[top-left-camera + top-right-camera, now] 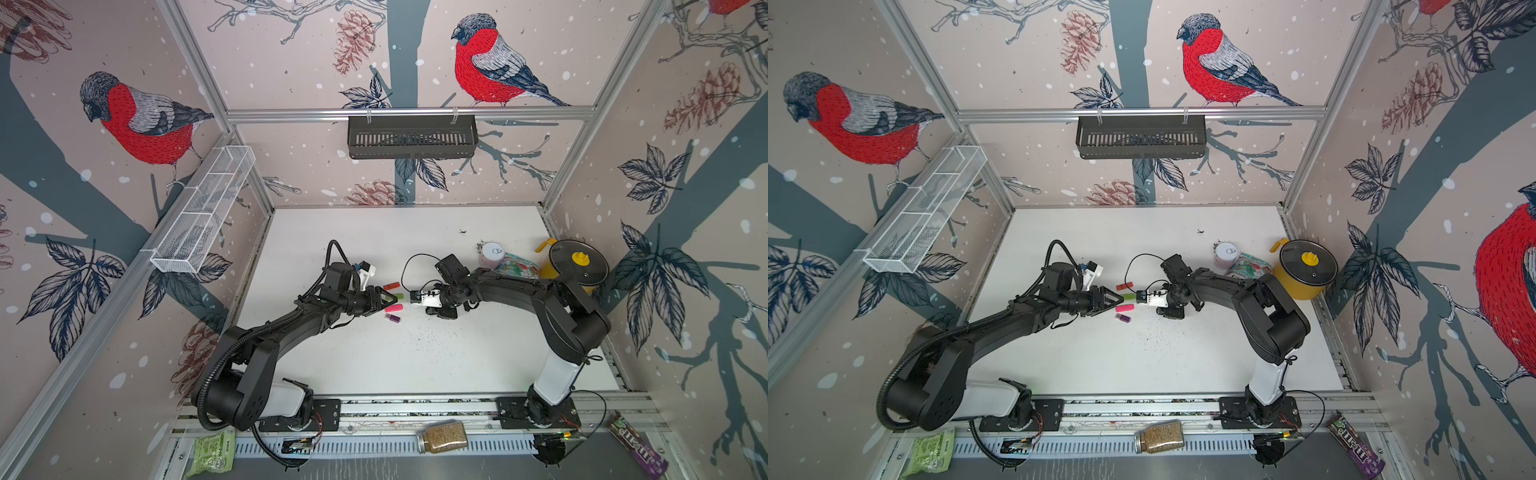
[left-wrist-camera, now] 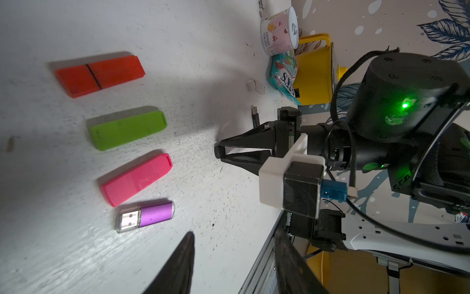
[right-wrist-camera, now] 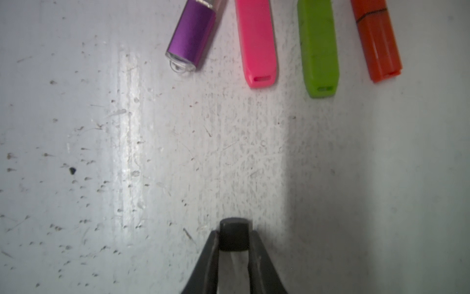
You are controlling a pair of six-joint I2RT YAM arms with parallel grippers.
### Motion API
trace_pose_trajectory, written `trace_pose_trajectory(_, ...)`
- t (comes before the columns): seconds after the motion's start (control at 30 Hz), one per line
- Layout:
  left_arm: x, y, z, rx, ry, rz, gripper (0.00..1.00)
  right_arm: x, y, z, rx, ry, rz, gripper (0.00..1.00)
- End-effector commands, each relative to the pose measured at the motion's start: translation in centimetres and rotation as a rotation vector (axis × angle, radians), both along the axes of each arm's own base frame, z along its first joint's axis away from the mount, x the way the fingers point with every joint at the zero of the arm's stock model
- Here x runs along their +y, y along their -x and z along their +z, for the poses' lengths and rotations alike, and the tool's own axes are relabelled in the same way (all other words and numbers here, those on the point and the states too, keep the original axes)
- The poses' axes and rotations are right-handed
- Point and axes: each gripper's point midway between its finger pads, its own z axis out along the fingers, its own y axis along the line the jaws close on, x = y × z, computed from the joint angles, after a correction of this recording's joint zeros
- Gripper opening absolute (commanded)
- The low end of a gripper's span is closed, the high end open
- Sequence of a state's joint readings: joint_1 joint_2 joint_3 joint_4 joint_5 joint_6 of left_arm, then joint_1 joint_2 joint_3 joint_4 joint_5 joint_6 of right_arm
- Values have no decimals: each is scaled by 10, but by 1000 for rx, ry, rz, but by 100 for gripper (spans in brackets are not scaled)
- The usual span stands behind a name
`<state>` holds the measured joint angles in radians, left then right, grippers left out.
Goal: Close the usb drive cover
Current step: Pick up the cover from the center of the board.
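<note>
The step in hand seemed to be bringing the cover. The right gripper (image 2: 218, 152) pinched a small black piece (image 3: 233, 235) at its very tips, low over the table (image 1: 415, 357) — most likely the cover, though its shape was too plain to be sure. A black stick (image 2: 255, 116) with a bare metal end lay on the table just beside that gripper; I judged it to be the open usb drive; in the top views I could not find it. The left gripper (image 1: 1119, 299) was spread and held nothing.

Near the middle of the table lay a row of four other drives, all apparently closed: the orange drive (image 2: 100, 76) at the 12 o'clock end, then the green drive (image 2: 127, 129), the pink drive (image 2: 137, 178), and the purple drive (image 2: 152, 213) at 6 o'clock. The left gripper stood at 9 o'clock of the row; the right at 3 o'clock.

The next move would call for turning the hollow side of the piece toward the metal end and pushing straight; the stick looked light and might slide, so it would need steadying.

The surface was white, scratched and sprinkled with dark crumbs; toward 2 o'clock stood a yellow pot (image 1: 577, 266), a can (image 1: 492, 254) and a snack bag (image 1: 517, 266). The walls carried bird wallpaper — a black basket (image 1: 411, 137) hung at 12 o'clock; a white mesh basket (image 1: 203, 208) at 10 o'clock; a jar (image 1: 442, 436) lay at 6 o'clock.
</note>
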<state>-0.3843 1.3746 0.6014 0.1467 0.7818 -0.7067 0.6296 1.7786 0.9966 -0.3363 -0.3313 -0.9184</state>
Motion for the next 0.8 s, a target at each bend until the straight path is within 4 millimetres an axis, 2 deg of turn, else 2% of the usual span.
trace_pose_trajectory(0.0, -3, -5, 8, -28, 24, -1, 50, -2, 0, 8, -1, -19, -41, 21)
trace_pose_trajectory(0.23, -11, -3, 15, 4, 134, 7, 51, 18, -6, 58, -54, -246, -72, 21)
trace_pose_trajectory(0.37, -16, -4, 15, 9, 149, -3, 50, 25, -5, 76, -61, -336, -73, 21)
trace_pose_trajectory(0.53, -27, -7, 23, -8, 184, -33, 48, 32, 0, 88, -49, -408, -73, 21)
trace_pose_trajectory(0.77, -42, -7, 17, 16, 201, -78, 45, 41, 7, 93, -46, -436, -57, 22)
